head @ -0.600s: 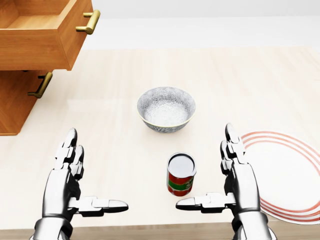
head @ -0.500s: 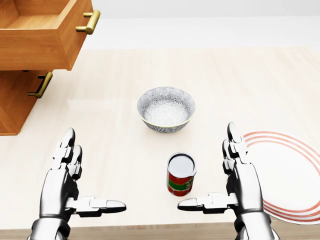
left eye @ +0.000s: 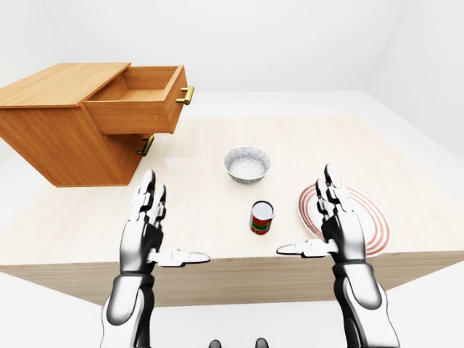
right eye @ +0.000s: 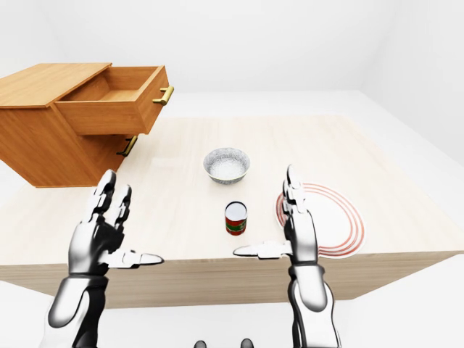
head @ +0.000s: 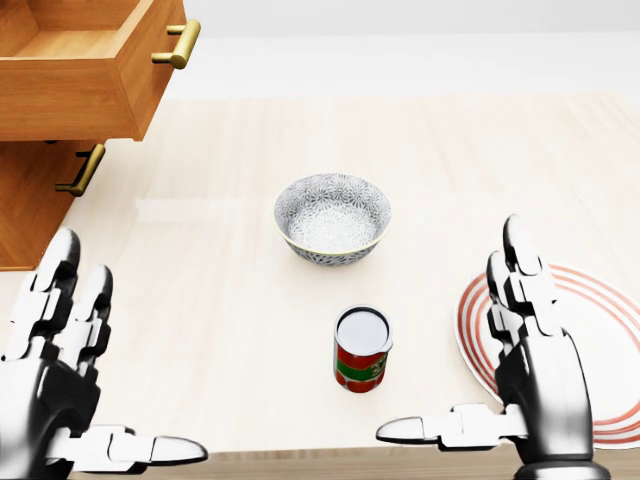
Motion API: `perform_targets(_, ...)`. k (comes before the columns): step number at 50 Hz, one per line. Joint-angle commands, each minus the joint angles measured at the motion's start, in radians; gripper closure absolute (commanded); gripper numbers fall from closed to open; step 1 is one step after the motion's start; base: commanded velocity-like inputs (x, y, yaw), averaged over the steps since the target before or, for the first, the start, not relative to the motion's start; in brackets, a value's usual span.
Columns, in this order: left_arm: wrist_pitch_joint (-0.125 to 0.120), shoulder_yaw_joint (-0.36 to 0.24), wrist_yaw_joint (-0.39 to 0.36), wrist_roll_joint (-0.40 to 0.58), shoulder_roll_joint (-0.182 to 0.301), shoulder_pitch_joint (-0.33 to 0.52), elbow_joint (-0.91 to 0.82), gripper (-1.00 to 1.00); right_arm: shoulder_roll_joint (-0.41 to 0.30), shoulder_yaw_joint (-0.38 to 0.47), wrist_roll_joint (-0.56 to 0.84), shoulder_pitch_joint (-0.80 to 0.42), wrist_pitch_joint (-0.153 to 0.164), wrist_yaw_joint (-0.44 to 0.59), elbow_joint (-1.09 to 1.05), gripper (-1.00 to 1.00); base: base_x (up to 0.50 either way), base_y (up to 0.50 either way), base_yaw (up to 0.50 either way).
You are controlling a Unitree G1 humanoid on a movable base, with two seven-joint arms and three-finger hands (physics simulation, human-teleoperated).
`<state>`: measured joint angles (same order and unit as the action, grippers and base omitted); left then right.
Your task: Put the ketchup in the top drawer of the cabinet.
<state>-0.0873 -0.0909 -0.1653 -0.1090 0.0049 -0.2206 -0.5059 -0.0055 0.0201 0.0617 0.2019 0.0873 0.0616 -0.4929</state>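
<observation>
standing upright on the worktop [head: 200,300], the ketchup [head: 362,348] is untouched — below the bowl [head: 332,217], left of the plate [head: 600,340]. both hands, left hand [head: 50,390] and right hand [head: 535,370], are held with fingers spread, empty. the top drawer [left eye: 141,98] is already open — everything else remains.

Bright, even, diffuse light is filling all three views, washing the surroundings to near white. The table [left eye: 304,138] is showing a pale sheen on its far half, and things on it are casting only faint, soft shadows. The metallic left hand [left eye: 145,228] and right hand [left eye: 337,228] are catching crisp highlights and dark reflections. Everything is rendering sharp, without blur or grain; the eye views are stretching perspective slightly toward the edges.
</observation>
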Motion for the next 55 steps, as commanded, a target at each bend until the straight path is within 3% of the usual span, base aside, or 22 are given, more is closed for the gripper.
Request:
perform_targets(1, 0.0, -0.069, -0.082, -0.062, -0.031, -0.107, -0.254, -1.0, 0.011, -0.002, 0.036, 0.103, 0.0, 0.021, -0.238, -1.0, 0.0, 0.0, 0.0)
perform_targets(17, 0.0, -0.226, -0.172, -0.158, -0.097, -0.131, -0.414, -1.0, 0.021, -0.027, 0.068, 0.211, 0.0, 0.069, -0.45, -1.0, 0.0, 0.0, 0.0)
perform_targets(28, 0.0, -0.3, -0.193, -0.207, -0.117, -0.121, -0.472, -1.0, 0.024, -0.01, 0.013, 0.227, 0.0, 0.1, -0.459, -1.0, 0.46, 0.0, 0.0)
perform_targets(55, 0.0, -0.311, -0.192, -0.207, -0.118, -0.103, -0.463, -1.0, 0.043, 0.014, 0.013, 0.216, 0.0, 0.103, -0.45, -1.0, 0.5, 0.0, 0.0)
